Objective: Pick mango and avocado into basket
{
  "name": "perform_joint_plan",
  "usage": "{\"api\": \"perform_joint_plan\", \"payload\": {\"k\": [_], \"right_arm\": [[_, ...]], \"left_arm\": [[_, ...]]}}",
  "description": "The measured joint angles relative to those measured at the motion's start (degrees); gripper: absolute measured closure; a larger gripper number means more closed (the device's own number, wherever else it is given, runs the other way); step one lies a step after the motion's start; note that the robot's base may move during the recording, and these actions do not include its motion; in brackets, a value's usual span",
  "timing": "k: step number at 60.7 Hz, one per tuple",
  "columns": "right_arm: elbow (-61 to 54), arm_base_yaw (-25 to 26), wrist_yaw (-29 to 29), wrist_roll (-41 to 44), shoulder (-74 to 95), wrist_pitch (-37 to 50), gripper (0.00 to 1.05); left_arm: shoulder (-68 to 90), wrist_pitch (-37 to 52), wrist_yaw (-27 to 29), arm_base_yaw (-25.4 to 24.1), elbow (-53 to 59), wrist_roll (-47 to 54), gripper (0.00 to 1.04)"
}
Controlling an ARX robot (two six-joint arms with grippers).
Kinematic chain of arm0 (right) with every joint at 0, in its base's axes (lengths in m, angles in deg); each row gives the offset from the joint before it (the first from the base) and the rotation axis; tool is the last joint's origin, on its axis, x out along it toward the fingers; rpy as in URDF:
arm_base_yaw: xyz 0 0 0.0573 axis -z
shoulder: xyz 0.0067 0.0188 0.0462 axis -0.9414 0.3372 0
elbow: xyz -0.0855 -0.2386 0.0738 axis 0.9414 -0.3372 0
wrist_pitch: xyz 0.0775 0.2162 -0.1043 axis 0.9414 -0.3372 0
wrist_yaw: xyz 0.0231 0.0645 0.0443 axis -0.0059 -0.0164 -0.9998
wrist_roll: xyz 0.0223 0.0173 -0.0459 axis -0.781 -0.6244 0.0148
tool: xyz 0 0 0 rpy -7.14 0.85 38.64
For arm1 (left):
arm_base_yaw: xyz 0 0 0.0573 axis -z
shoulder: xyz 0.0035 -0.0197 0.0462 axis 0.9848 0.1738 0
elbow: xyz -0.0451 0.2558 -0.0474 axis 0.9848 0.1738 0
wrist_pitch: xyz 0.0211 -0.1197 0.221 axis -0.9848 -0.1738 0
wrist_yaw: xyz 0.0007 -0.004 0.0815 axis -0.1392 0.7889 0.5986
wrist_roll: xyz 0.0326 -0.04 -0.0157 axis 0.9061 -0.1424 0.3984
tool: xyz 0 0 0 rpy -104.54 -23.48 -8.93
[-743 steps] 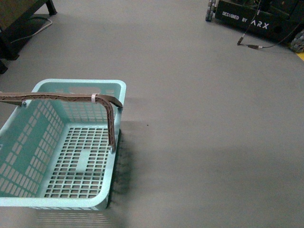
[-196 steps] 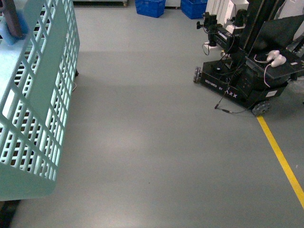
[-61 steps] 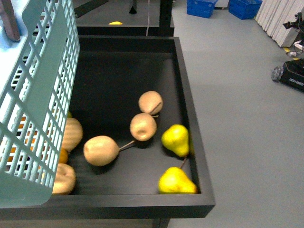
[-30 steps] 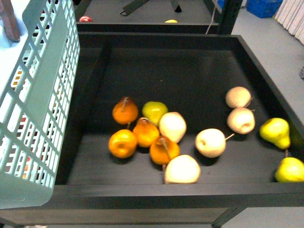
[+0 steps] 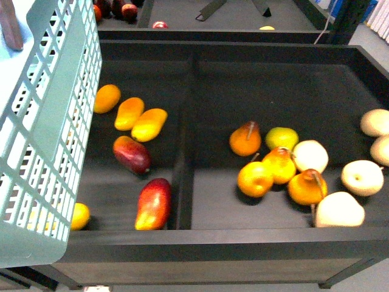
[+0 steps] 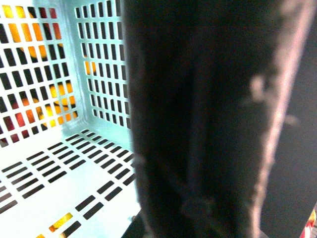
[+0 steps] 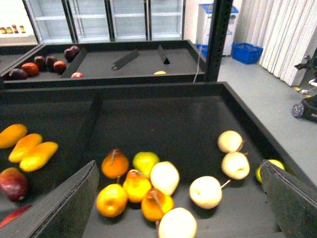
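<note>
Jaws of my right gripper [image 7: 178, 166] gape wide; left jaws, can't tell, view's blocked. Red-to-yellow oblong mango [image 5: 153, 204] sits right by the black bin divider [image 5: 184, 121], so a finger could probably jam there.

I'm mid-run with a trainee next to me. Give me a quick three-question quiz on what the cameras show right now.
1. True or false: an avocado is visible in the front view.
2. Multiple choice: the red-and-yellow mango lies (a) among the pears, (b) in the left compartment beside the divider, (c) inside the basket.
3. Short answer: what is the right gripper holding?

Key
1. False. No avocado shows.
2. b.
3. Nothing. Its fingers are spread, with only the bin between them.
</note>
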Motion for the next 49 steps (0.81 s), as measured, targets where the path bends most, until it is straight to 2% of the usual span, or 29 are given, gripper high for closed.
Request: {"api": "perform_joint_plan", "payload": {"k": [49], "right_arm": [[0.00, 0.00, -0.09, 0.02, -0.02, -0.61, 0.08]], "left_arm": [[-0.24, 0.02, 0.33, 0.02, -0.02, 0.28, 0.99]]}}
